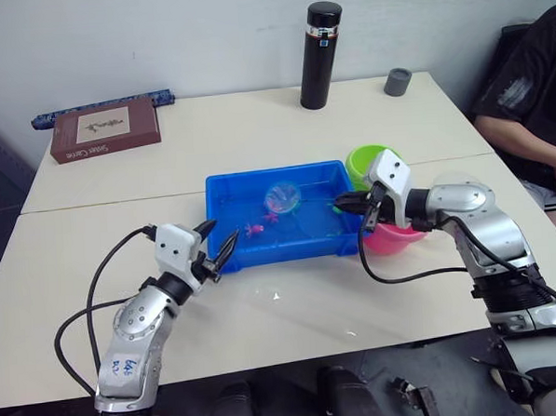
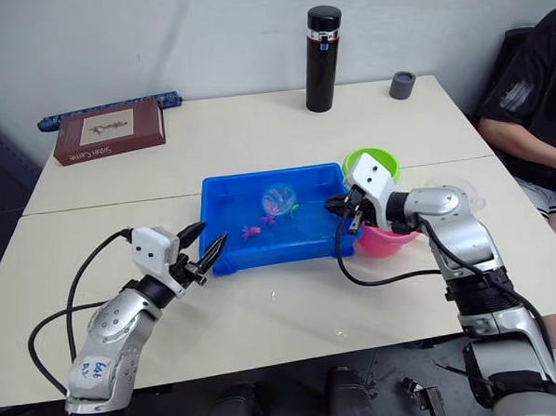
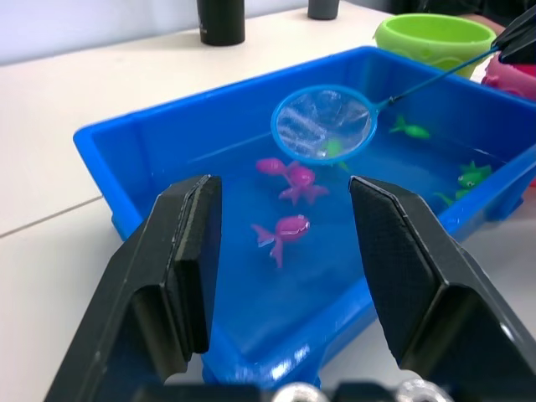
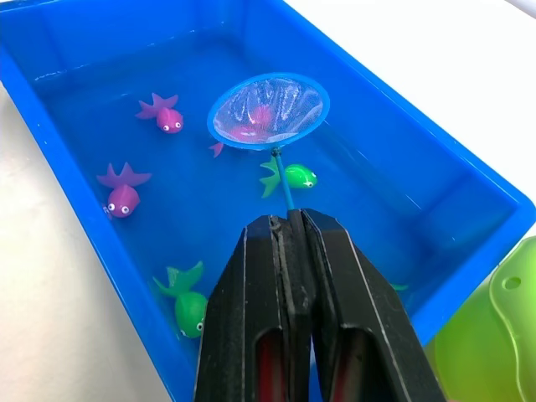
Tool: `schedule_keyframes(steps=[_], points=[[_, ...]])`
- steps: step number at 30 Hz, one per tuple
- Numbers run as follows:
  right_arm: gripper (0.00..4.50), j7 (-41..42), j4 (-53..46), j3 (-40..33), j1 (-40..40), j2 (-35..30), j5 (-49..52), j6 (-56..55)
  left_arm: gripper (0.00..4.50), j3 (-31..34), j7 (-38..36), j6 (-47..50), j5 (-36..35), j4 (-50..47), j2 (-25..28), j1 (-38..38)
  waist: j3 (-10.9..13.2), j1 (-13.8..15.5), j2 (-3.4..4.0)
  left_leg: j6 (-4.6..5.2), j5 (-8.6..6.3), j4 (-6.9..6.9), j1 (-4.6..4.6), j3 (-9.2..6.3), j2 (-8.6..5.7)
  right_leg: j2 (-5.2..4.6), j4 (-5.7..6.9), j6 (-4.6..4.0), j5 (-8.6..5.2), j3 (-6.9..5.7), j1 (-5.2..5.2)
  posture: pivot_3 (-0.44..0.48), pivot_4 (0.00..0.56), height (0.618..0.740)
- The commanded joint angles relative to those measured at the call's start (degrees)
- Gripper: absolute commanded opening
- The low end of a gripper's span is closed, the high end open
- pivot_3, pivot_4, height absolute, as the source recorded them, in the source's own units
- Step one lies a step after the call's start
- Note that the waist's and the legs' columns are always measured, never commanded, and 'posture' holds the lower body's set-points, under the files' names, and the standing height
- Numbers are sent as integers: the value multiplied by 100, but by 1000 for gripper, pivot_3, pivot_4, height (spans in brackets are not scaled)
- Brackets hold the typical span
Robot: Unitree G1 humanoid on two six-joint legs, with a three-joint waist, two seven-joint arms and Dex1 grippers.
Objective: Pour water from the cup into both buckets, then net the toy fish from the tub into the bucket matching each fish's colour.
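Netting is under way: I have the right gripper clamped on the thin handle of the small blue net, its hoop low over a pink toy fish mid-frame in the blue tub, ready to scoop. My left gripper waits with fingers apart at the tub's near-left corner. Green bucket and pink bucket sit right of it on the cream table; a person sits at the far right.

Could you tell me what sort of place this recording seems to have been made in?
Probably an office or lab room set up for robot trials: plain pale tables pushed together against a bare wall, a boxed book and black flask left at the back, and a person seated alongside.
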Motion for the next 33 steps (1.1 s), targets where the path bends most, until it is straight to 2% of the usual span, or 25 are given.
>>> schedule_keyframes(steps=[1,16,33], points=[[0,-17,-149,-196,-49,-80,143,110,2675,113,16,-45,-64,-276,28,109,0,5,0,0,0,0,0,0,0,0,0,0,0,0,0,0,150,740],[0,36,-470,-234,124,-379,389,575,2675,239,116,399,-261,-1104,19,811,0,6,0,1,-1,-3,0,-29,0,-4,-6,-3,-2,1,0,0,150,740],[0,59,-958,-410,425,-520,1006,1686,2675,200,153,419,-236,-1055,-56,747,0,13,0,2,-1,-3,-1,-50,-2,-1,-7,-7,-4,-1,0,0,150,740]])
